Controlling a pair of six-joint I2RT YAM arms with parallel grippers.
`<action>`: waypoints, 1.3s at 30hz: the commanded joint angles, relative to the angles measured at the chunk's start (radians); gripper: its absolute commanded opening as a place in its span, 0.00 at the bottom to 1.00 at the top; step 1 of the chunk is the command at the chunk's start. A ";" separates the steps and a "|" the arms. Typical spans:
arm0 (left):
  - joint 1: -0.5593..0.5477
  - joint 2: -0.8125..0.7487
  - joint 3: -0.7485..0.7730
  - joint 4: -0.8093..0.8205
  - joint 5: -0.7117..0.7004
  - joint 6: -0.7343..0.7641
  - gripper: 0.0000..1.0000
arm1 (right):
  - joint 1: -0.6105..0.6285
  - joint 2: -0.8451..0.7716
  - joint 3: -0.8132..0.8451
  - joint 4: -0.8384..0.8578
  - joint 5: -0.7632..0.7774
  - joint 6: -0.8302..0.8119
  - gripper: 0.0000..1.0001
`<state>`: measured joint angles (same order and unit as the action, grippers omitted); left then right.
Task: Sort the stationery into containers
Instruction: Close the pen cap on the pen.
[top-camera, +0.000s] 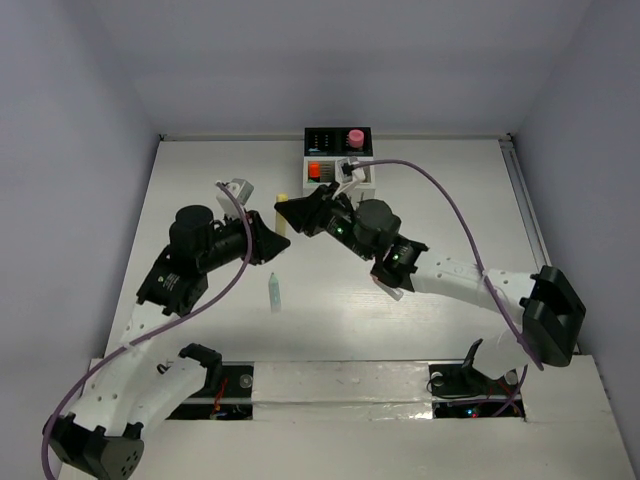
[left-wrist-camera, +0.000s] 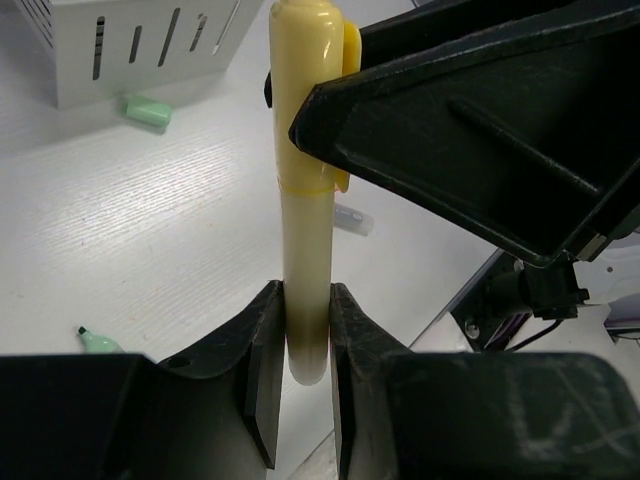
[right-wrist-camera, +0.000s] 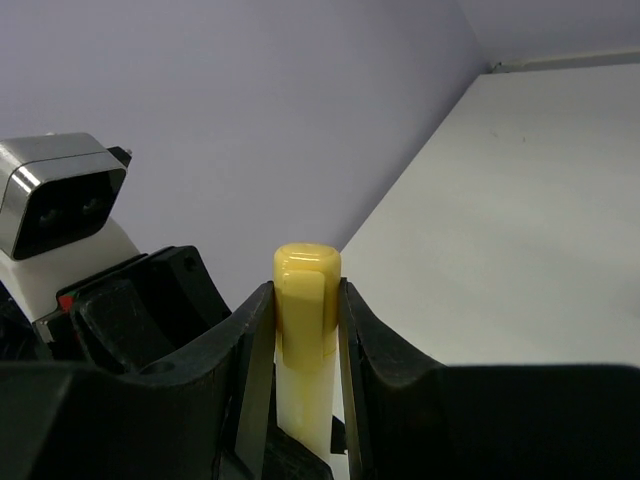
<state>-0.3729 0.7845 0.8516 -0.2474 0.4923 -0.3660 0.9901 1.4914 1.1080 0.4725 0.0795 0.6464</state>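
Observation:
A yellow highlighter (top-camera: 283, 212) is held above the table between both grippers. My left gripper (top-camera: 272, 240) is shut on its pale body end (left-wrist-camera: 303, 330). My right gripper (top-camera: 292, 213) is shut on its yellow capped end (right-wrist-camera: 306, 265). In the left wrist view the right gripper's black fingers (left-wrist-camera: 460, 130) clamp the cap. The organizer (top-camera: 340, 158) stands at the back middle, just behind the right gripper. A pink item (top-camera: 355, 136) stands in a black compartment and an orange one (top-camera: 314, 170) in a white one. A pale green highlighter (top-camera: 273, 291) lies on the table in front of the grippers.
In the left wrist view a white slatted compartment (left-wrist-camera: 130, 40) is at the top left, with a green cap (left-wrist-camera: 146, 110) lying beside it. Another green item (left-wrist-camera: 98, 342) and a small clear piece (left-wrist-camera: 352, 217) lie on the table below.

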 joint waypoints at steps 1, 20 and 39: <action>0.035 0.010 0.167 0.370 -0.166 -0.002 0.00 | 0.111 0.013 -0.125 -0.232 -0.179 0.036 0.00; 0.026 0.116 0.214 0.392 -0.164 -0.025 0.00 | 0.162 -0.010 -0.185 -0.198 -0.190 0.056 0.00; -0.043 0.093 0.093 0.433 -0.146 -0.071 0.00 | 0.162 -0.158 -0.154 -0.265 -0.086 0.036 0.20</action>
<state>-0.4503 0.9016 0.9264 -0.2363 0.5346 -0.4107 1.0191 1.3560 0.9810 0.4774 0.2165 0.6792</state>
